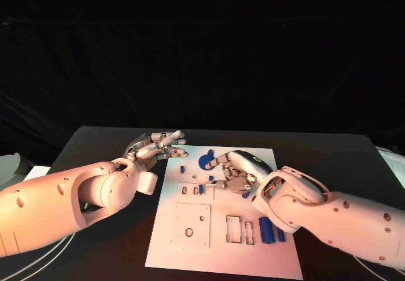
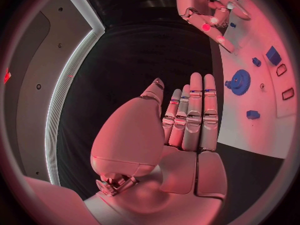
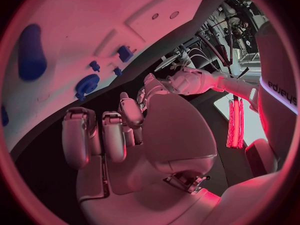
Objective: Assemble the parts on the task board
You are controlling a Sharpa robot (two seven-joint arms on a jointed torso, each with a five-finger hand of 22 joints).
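Observation:
The white task board [image 1: 226, 240] lies in the middle of the black table. A blue gear [image 1: 206, 159] sits near its far end, and a long blue part [image 1: 266, 229] lies near its right edge. My left hand [image 1: 157, 147] hovers at the board's far left corner with its fingers stretched out and nothing in it; the left wrist view shows its straight fingers [image 2: 195, 117] beside the gear [image 2: 239, 81]. My right hand [image 1: 231, 171] hangs over the board's far middle, just right of the gear. Its fingers [image 3: 103, 135] are curled in, and I see nothing in them.
A small blue part stands by empty slots left of my right hand, one more [image 1: 181, 169] near the board's left edge. Empty rectangular cut-outs [image 1: 234, 228] lie in the board's near half. A white object [image 1: 10, 167] sits at the table's far left.

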